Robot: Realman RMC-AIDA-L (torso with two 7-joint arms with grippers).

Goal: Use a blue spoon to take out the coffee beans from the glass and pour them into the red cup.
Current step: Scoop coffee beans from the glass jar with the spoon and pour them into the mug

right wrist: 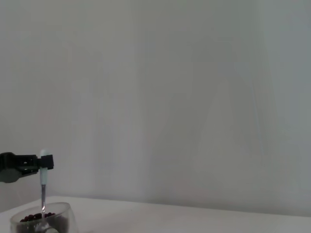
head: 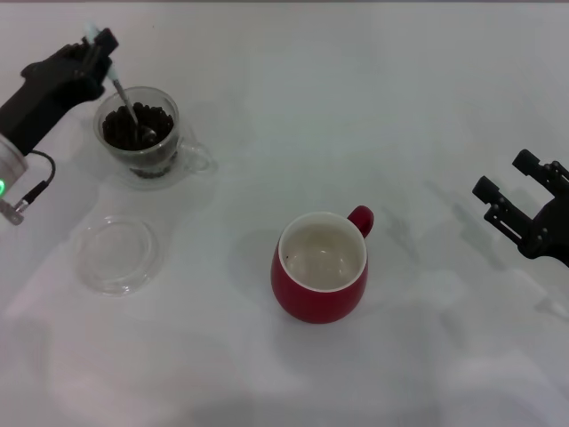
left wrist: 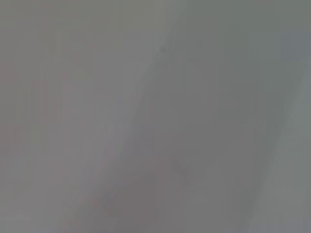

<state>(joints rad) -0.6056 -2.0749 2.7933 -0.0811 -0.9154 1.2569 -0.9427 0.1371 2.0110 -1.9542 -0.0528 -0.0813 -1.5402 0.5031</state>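
Left gripper [head: 96,46], at the far left of the white table [head: 356,107], is clamped on the pale handle of the blue spoon [head: 124,98], whose metal bowl sits down among the coffee beans [head: 133,129] in the glass [head: 142,133]. Near the glass lies a shallow clear saucer [head: 116,253]. The red cup [head: 320,267] stands mid-table, well apart. The right gripper [head: 514,194] hovers at the right edge, fingers apart.
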